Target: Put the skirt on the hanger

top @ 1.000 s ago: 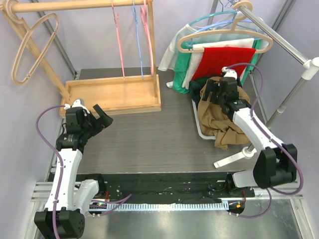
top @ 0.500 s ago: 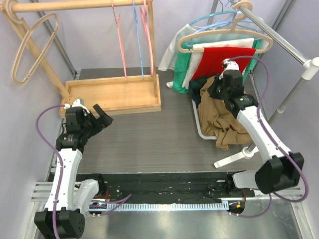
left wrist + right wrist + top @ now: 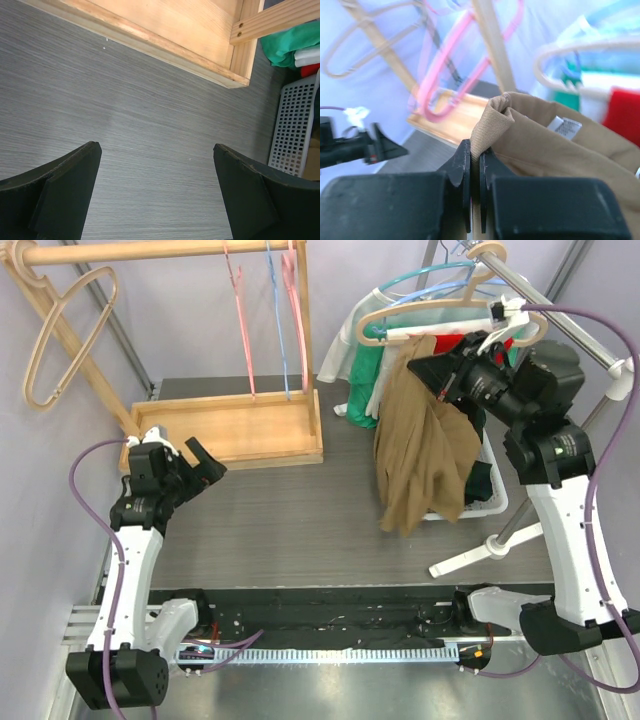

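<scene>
The tan skirt (image 3: 425, 450) hangs in the air over the right side of the table, bunched and drooping toward the basket. My right gripper (image 3: 428, 370) is shut on a fold at its top edge, which shows pinched between the jaws in the right wrist view (image 3: 475, 155) with the skirt (image 3: 560, 150) falling away to the right. A beige hanger (image 3: 455, 312) hangs on the metal rail just behind it. Another beige hanger (image 3: 60, 335) hangs at the far left, and pink hangers (image 3: 240, 320) hang from the wooden rack. My left gripper (image 3: 200, 465) is open and empty low over the table (image 3: 156, 147).
A white mesh basket (image 3: 483, 502) sits under the skirt, also seen as basket (image 3: 292, 125). Green, white and red clothes (image 3: 370, 370) hang on the metal rail (image 3: 560, 310). The wooden rack's tray base (image 3: 230, 425) lies back left, close ahead of the left gripper.
My right gripper closed on the skirt in the basket, then rose, lifting it clear so it hangs free. The left arm has barely shifted.
</scene>
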Robot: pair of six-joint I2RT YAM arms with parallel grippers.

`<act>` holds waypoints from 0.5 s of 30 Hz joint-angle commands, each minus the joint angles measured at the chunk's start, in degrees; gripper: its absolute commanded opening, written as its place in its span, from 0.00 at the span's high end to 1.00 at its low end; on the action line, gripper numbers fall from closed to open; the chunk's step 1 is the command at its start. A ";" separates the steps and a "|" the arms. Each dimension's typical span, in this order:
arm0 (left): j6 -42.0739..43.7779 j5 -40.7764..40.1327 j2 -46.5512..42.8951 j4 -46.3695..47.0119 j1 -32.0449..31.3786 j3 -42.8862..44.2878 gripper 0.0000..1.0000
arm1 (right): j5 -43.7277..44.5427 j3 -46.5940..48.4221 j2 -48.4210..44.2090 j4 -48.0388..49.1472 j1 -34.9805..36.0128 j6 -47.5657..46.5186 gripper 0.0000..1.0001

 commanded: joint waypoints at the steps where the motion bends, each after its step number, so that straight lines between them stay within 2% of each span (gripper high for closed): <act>1: -0.43 1.73 0.70 2.09 -0.13 4.03 0.00 | -12.97 11.08 0.17 10.28 0.48 2.02 0.99; 6: -0.78 1.64 0.70 1.65 -0.13 5.27 0.00 | -20.02 11.47 0.44 17.85 0.57 10.27 0.99; 10: -0.96 1.73 0.26 1.38 -0.13 5.27 0.00 | -21.08 -0.03 -1.93 20.67 2.15 11.70 0.99; 13: -0.87 1.81 -0.26 1.12 -0.13 4.83 0.00 | -18.54 -10.40 -3.95 18.75 6.79 9.33 0.99; 15: -0.87 1.82 -0.61 1.03 -0.21 4.13 0.00 | -13.72 -18.54 -4.48 17.43 12.94 7.75 0.99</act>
